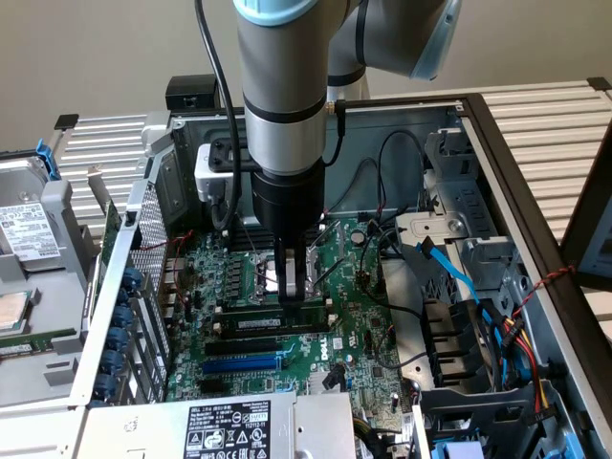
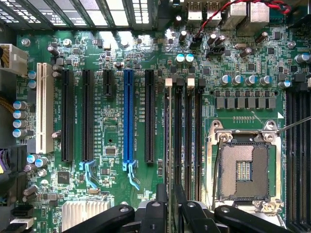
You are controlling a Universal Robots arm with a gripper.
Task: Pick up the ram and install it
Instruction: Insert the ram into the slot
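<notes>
The gripper [image 1: 297,289] stands straight down over the motherboard [image 1: 359,330], clenched on the top edge of the ram [image 1: 263,324]. The ram stands on its long edge in a memory slot beside the CPU socket [image 2: 241,167]. Its long axis runs from the exterior view's left to right, level with the board.

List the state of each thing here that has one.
computer case, side open.
ram, on edge at the memory slots; seating unclear.
hand, low over the memory slots.
CPU socket, uncovered.
blue expansion slot, empty.
</notes>
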